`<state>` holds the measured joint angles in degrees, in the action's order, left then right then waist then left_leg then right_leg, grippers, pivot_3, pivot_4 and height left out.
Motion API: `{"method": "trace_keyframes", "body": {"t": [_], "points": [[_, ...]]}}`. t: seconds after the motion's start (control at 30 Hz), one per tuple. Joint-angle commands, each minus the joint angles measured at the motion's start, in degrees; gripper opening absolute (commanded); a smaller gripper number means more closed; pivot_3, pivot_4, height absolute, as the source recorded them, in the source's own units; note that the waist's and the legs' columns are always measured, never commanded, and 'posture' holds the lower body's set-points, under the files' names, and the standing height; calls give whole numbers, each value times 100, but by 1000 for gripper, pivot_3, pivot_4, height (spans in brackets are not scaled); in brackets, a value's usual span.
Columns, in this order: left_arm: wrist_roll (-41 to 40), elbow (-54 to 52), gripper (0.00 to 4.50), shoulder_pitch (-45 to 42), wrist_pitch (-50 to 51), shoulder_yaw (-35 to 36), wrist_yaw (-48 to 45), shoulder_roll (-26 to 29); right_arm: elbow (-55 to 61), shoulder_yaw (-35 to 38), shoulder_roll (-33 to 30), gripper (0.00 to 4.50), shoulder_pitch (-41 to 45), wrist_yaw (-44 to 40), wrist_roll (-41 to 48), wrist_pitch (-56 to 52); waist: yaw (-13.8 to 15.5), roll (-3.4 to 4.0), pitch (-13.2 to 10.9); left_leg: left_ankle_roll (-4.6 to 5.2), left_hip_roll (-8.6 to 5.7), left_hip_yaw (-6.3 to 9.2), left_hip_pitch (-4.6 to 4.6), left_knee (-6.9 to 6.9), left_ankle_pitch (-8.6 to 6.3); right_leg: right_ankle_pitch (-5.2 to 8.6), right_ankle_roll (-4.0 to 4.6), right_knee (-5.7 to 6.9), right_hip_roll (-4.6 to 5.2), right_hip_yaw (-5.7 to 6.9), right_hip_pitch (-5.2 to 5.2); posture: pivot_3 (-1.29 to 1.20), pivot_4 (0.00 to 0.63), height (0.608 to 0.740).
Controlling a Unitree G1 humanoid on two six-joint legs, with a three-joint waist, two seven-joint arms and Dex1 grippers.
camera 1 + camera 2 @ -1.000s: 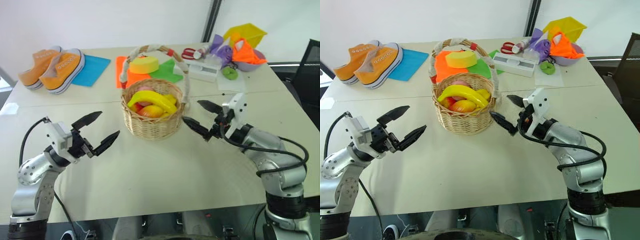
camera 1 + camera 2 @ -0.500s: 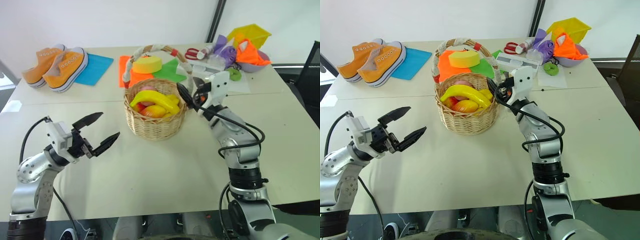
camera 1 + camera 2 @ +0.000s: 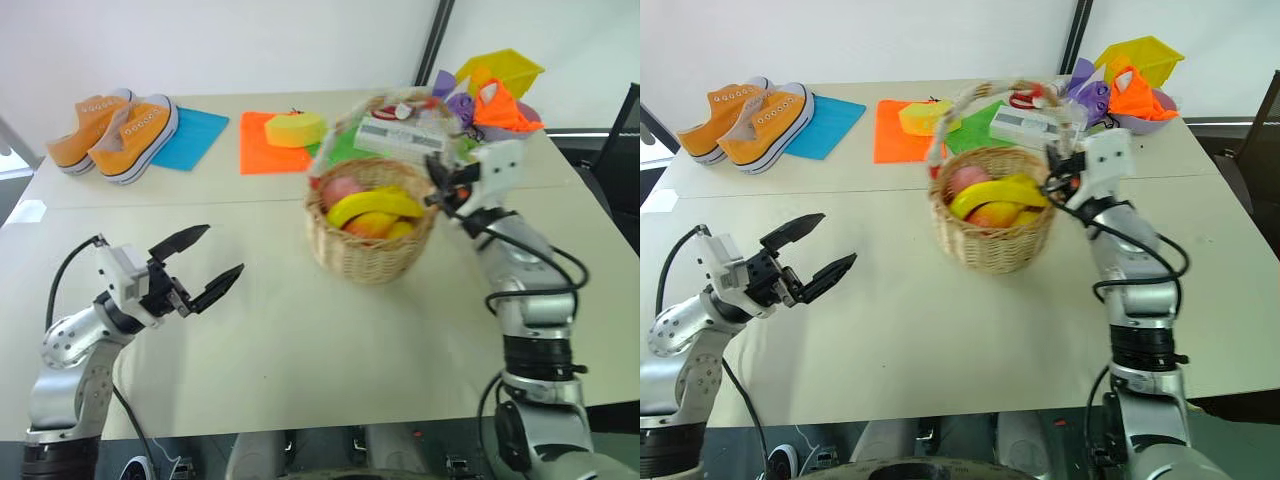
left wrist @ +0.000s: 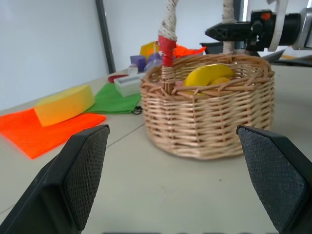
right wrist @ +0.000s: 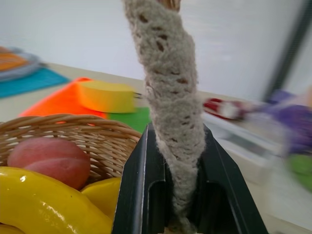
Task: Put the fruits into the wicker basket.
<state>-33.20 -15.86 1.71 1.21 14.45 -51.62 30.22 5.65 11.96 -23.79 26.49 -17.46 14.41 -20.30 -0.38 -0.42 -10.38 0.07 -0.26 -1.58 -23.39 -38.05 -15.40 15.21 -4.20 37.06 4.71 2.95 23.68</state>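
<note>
Right gripper (image 5: 170,195) clamped on wicker basket (image 3: 370,245) handle, fruits (image 3: 372,208) inside; left gripper (image 3: 203,268) hovers near table (image 3: 300,340), fingers apart, empty.

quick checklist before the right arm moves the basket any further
1. Grip: right gripper shut on the cloth-wrapped handle of the wicker basket: ok.
2. Load: banana, peach and mango lie inside the rim: ok.
3. Fourth, lumpy fruit in the basket: cannot tell, only a yellow patch under the banana.
4. Basket attitude: it looks tilted in the head views: not ok.
5. Clearance on the far side: white box and clutter sit close behind the handle: not ok.
6. Left gripper open, well apart from the basket: ok.
</note>
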Motion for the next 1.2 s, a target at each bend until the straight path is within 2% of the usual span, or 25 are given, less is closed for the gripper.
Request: {"method": "trace_keyframes", "body": {"t": [0.03, 0.23, 0.47, 0.63, 0.77, 0.97, 1.07, 1.2], "points": [[13, -198, 4500, -208, 81, -405, 52, -197, -282, 1033, -705, 4, -153, 157, -117, 398, 42, 0, 0, 0, -1, 0, 0, 0, 0, 0, -1, 0, 0, 0, -1, 0, 150, 740], [238, 196, 4500, -782, 127, -1016, -156, -347, -474, 1778, -1261, 4, -839, 161, -89, 667, 107, 1, 0, 4, 2, -3, 3, 0, -2, -1, -4, -2, -12, 1, -5, 0, 150, 740], [416, 666, 4500, -1321, 50, -1446, -481, -463, -317, 1992, -1262, 4, -1325, 326, -125, 743, 88, 16, 9, 5, 4, -7, 22, -1, -1, -1, -8, 2, -20, -4, -20, 0, 150, 740], [435, 833, 4500, -1384, -10, -1438, -564, -478, -5, 2230, -1145, 2456, -1532, 969, -459, 973, 105, 17, 9, 5, 1, -8, 19, -2, -2, -1, -9, -1, -17, -5, -21, 0, 150, 740], [480, 920, 4500, -1382, -90, -1400, -535, -523, 885, 2124, -561, 4473, -1695, 1506, -606, 1419, 80, 18, 9, 5, 6, -6, 19, -2, -1, -1, -9, 2, -22, -5, -18, 0, 150, 740], [662, 985, 4500, -1349, -140, -1349, -298, -573, 2182, 1125, 78, 4473, -2014, 1598, -1132, 1845, 72, 19, 10, 5, 9, -6, 21, -2, -1, -1, -10, 4, -25, -6, -18, 0, 150, 740], [862, 983, 4500, -1264, -283, -1203, -46, -516, 2438, -28, 282, 4473, -2276, 649, -646, 2034, 63, 18, 10, 5, 9, -5, 22, -2, -1, -1, -10, 4, -25, -6, -18, 0, 150, 740], [962, 989, 4500, -1177, 164, -1114, 281, -335, 2241, -465, 364, 4473, -2211, -29, 113, 1663, 66, 18, 10, 5, 9, -3, 23, -3, -1, -1, -10, 4, -24, -5, -20, 0, 150, 740]]}}
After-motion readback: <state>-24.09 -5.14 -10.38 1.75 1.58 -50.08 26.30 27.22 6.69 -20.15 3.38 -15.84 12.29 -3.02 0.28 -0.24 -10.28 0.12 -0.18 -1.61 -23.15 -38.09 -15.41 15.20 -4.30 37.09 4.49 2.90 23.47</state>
